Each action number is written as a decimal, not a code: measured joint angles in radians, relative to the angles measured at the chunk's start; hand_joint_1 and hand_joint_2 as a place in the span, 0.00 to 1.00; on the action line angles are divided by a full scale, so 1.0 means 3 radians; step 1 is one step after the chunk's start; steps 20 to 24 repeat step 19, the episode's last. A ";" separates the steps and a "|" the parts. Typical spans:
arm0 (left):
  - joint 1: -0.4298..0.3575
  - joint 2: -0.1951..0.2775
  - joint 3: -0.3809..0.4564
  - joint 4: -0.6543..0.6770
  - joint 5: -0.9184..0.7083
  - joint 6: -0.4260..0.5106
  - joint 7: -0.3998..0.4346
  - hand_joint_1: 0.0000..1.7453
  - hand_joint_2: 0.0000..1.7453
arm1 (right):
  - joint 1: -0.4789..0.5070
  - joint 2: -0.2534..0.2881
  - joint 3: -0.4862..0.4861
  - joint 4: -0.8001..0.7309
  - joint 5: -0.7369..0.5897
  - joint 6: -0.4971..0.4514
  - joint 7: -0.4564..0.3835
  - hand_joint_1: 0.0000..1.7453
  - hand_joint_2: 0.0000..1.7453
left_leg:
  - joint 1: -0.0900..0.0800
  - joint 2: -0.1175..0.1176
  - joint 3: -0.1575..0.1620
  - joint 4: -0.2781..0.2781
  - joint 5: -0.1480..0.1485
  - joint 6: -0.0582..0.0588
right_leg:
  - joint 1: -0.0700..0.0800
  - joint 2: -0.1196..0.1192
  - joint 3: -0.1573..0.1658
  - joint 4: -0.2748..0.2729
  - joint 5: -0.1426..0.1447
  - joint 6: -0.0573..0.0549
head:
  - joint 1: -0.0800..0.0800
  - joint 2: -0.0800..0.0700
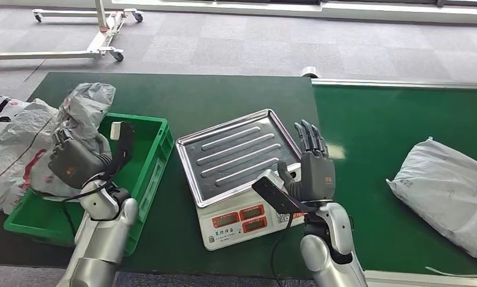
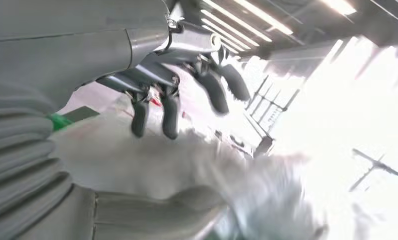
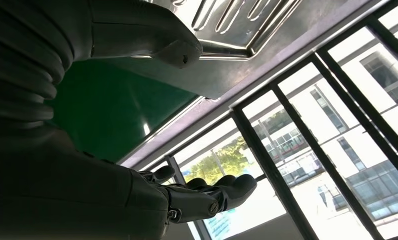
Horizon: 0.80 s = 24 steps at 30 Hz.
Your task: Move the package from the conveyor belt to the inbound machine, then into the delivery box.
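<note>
A crumpled grey package (image 1: 87,106) lies over the far left corner of the green delivery box (image 1: 147,169). My left hand (image 1: 74,160) hovers just in front of it above the box. In the left wrist view the package (image 2: 187,165) is blurred, and the fingers (image 2: 169,116) are spread above it with the thumb (image 2: 187,202) apart below, gripping nothing. My right hand (image 1: 312,170) stands upright with straight fingers beside the scale's steel tray (image 1: 236,152), empty. A second grey-white package (image 1: 448,186) rests on the green conveyor belt (image 1: 391,125) at the right.
The weighing scale (image 1: 239,220) with red displays sits between box and belt; its tray (image 3: 236,20) shows in the right wrist view. White printed bags (image 1: 8,143) pile up left of the box. A white wheeled frame (image 1: 98,42) stands on the floor beyond the table.
</note>
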 joint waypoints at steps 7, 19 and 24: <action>0.0017 0.0065 -0.0014 0.0292 -0.0001 0.0005 -0.0552 0.00 0.00 | 0.0056 -0.0006 -0.0002 -0.0013 0.0025 -0.0002 0.0012 0.00 1.00 | -0.0004 -0.0002 -0.0007 0.0002 -0.0003 0.0003 | -0.0003 0.0000 -0.0006 -0.0001 0.0000 0.0004 | -0.0002 0.0000; 0.0142 -0.0185 0.0248 0.0070 0.0212 0.0012 -0.1464 0.00 0.00 | 0.0068 -0.0006 -0.0003 -0.0013 0.0034 0.0007 0.0011 0.00 1.00 | -0.0004 -0.0002 -0.0007 0.0002 -0.0003 0.0003 | -0.0001 0.0001 -0.0007 -0.0001 0.0000 0.0004 | -0.0001 0.0000; 0.0142 -0.0185 0.0248 0.0070 0.0212 0.0012 -0.1464 0.00 0.00 | 0.0068 -0.0006 -0.0003 -0.0013 0.0034 0.0007 0.0011 0.00 1.00 | -0.0004 -0.0002 -0.0007 0.0002 -0.0003 0.0003 | -0.0001 0.0001 -0.0007 -0.0001 0.0000 0.0004 | -0.0001 0.0000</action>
